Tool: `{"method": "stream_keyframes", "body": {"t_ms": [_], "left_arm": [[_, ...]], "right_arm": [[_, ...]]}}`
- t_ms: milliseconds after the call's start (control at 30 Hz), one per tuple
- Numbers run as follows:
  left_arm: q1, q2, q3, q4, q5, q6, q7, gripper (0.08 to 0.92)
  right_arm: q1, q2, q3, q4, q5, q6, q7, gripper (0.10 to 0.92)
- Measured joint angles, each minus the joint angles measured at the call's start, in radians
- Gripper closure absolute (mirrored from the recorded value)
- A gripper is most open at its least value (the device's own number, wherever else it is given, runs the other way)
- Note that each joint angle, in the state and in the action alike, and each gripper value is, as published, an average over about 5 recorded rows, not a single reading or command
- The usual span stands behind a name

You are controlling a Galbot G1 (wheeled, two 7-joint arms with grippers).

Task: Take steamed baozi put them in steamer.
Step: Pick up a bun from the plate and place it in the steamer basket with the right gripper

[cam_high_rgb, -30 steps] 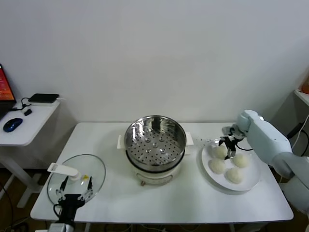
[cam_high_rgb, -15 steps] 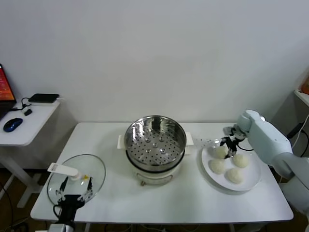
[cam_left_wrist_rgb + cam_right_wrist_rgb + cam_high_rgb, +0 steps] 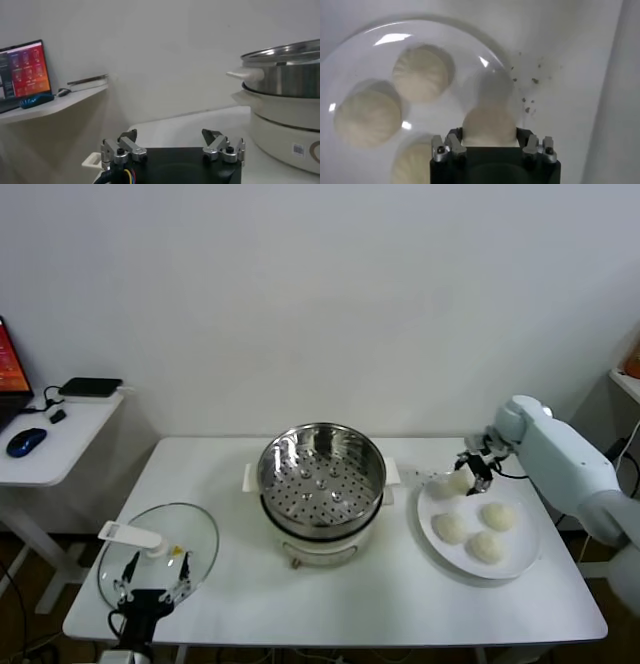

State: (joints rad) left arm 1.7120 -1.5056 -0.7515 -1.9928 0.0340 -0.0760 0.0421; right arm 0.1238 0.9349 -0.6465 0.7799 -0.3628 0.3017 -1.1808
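My right gripper (image 3: 470, 472) is shut on one steamed baozi (image 3: 457, 482) and holds it a little above the far left rim of the white plate (image 3: 523, 558). In the right wrist view the off-white bun (image 3: 489, 122) fills the gap between the jaws of the right gripper (image 3: 489, 135). Three more baozi (image 3: 498, 515) (image 3: 450, 528) (image 3: 487, 547) lie on the plate. The shiny steamer (image 3: 322, 469), with nothing on its perforated floor, stands mid-table, left of the held bun. My left gripper (image 3: 150, 589) rests open at the front left, over the glass lid.
A round glass lid (image 3: 190, 534) with a white handle lies at the front left of the white table. A side desk (image 3: 50, 444) with a mouse and laptop stands farther left. Dark crumbs (image 3: 527, 100) dot the table beside the plate.
The right gripper has shut on the baozi nearest the steamer and raised it off the plate, up and slightly back. The left arm has stayed put.
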Motion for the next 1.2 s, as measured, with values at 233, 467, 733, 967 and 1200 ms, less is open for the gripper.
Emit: {"method": "stream_keyframes", "body": {"t_ms": [233,467,733,967,1200], "left_arm": [[0.008,0.0,0.004,-0.014,0.006,0.002,0.005,0.177],[0.017,-0.001,0.004,-0.028,0.012,0.004,0.012,0.177],[0.019,0.0,0.004,-0.037,0.013,0.008,0.018,0.177],[0.015,0.001,0.0,-0.044,0.014,0.013,0.018,0.177],[0.018,0.0,0.002,-0.047,0.014,0.017,0.021,0.177]], "right_arm": [[0.125,-0.051,-0.112,0.204,0.045,0.049,0.002,0.33],[0.263,-0.044,-0.209,0.373,0.058,0.111,0.008,0.332],[0.363,0.028,-0.281,0.471,0.04,0.173,0.017,0.335],[0.373,0.135,-0.303,0.474,-0.001,0.213,0.023,0.339],[0.333,0.253,-0.298,0.421,-0.078,0.248,0.03,0.344]]}}
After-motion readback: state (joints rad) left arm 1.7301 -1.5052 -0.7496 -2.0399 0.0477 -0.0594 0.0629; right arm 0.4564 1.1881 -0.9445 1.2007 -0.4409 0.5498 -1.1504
